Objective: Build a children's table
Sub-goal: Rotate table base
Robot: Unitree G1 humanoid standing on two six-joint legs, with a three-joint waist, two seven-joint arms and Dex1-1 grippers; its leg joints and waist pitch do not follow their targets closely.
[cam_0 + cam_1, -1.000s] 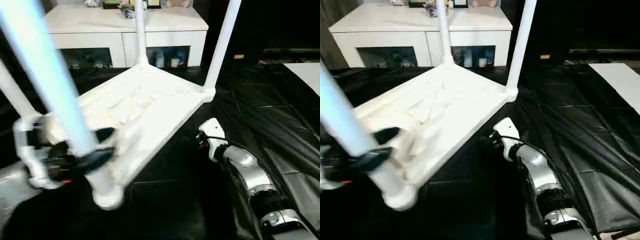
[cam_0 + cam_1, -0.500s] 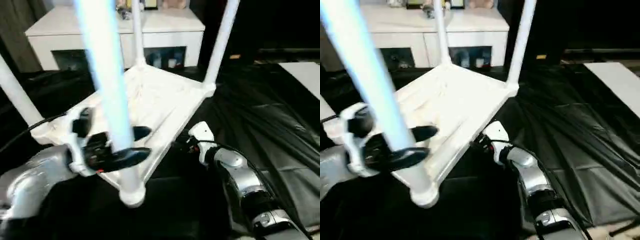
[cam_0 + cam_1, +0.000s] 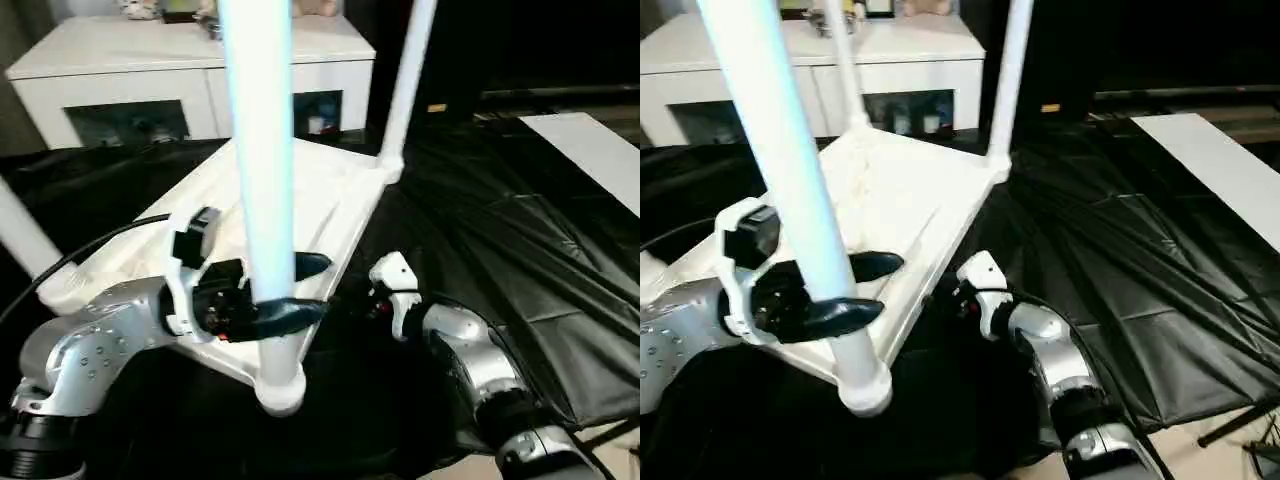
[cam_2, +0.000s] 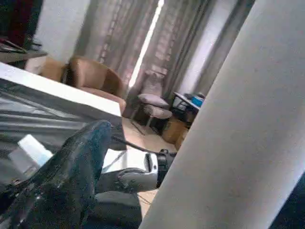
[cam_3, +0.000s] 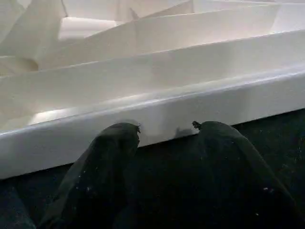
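Left gripper point(image 3: 290, 292) spread wide, fingers either side of near leg point(image 3: 262, 180), not clamped. Children's table point(image 3: 300, 205) upside down on black sheet point(image 3: 520, 230), legs up, white cabinet point(image 3: 150, 75) behind. Right gripper point(image 5: 164, 136) half open at tabletop's edge, grasping nothing.

You have nothing to read here: no text, label, brand, number or sign is legible on anything in these views. The small bright items behind the glass doors of the white cabinet point(image 3: 200, 85), at about eleven o'clock, are too small to make out.
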